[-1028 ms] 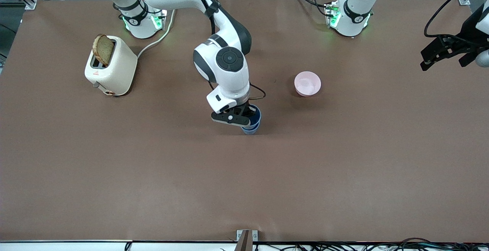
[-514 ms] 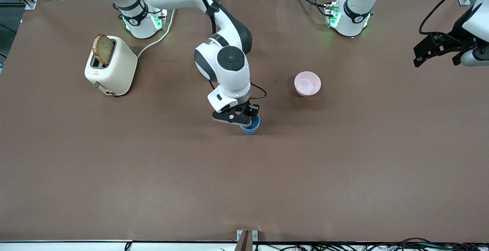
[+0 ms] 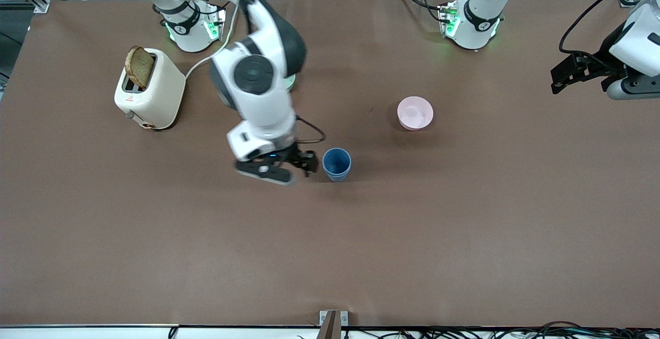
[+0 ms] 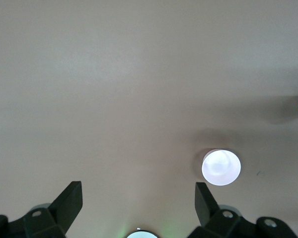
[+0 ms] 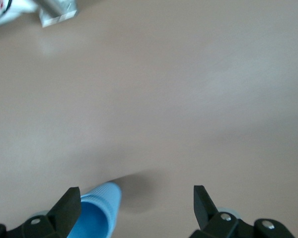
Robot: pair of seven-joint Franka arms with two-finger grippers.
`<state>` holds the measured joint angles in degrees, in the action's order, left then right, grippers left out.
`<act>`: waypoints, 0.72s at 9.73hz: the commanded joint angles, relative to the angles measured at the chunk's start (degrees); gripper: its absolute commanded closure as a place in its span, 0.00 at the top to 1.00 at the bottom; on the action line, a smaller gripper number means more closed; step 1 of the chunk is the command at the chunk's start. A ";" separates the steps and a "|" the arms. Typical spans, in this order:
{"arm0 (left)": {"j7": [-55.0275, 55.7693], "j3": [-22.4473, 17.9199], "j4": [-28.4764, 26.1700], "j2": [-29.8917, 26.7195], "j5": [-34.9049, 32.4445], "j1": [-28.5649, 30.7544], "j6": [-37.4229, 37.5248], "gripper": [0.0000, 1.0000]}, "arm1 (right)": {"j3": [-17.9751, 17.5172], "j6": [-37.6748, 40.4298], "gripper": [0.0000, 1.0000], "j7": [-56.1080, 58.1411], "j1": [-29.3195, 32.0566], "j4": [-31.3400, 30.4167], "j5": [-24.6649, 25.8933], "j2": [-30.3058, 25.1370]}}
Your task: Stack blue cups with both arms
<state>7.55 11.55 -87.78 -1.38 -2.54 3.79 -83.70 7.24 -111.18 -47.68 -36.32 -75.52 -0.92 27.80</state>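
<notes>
I see the blue cups (image 3: 336, 164) standing upright on the brown table (image 3: 330, 246) near its middle, one nested in the other so that they read as a single tumbler with a doubled rim, open mouth up. My right gripper (image 3: 289, 168) is just beside them toward the right arm's end of the table, high over the bare tabletop and apart from the cups, its two black fingers spread wide with nothing between them; the right wrist view shows the same, with the stacked blue cups (image 5: 98, 210) lying off by one fingertip and not between the pair. My left gripper (image 3: 580, 73) waits high over the left arm's end of the table, well apart from everything, and its fingers (image 4: 64, 208) are spread too, holding nothing. The pink bowl (image 3: 415, 113) sits empty on the table, farther from the front camera than the cups and toward the left arm's end; it also shows in the left wrist view as a pale round disc (image 4: 221, 167). A cream toaster (image 3: 149, 89) with a slice of brown bread (image 3: 139, 66) standing in its slot sits near the right arm's base (image 3: 192, 27).
</notes>
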 commanded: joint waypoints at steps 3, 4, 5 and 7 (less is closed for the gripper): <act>-1.57 -0.65 -4.16 -1.43 3.33 0.52 -0.68 1.00 | -1.35 2.44 1.00 17.12 15.44 -19.47 0.83 -18.63; -2.01 -0.56 -3.72 -1.43 2.98 0.43 -0.68 1.00 | -1.35 7.59 1.00 24.58 20.89 -18.88 0.83 -19.27; -2.28 -0.56 -3.19 -1.34 2.81 0.43 -0.68 1.00 | -1.44 9.47 1.00 30.14 25.99 -17.74 0.74 -19.80; -2.19 -0.38 -1.52 -0.64 0.18 0.35 -0.59 1.00 | -1.44 11.41 1.00 40.18 31.99 -13.62 0.13 -19.71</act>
<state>6.56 10.95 -88.23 -2.14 -0.92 3.88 -83.95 7.43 -101.49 -11.05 -7.07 -90.52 -0.77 9.11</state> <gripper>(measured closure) 0.000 0.000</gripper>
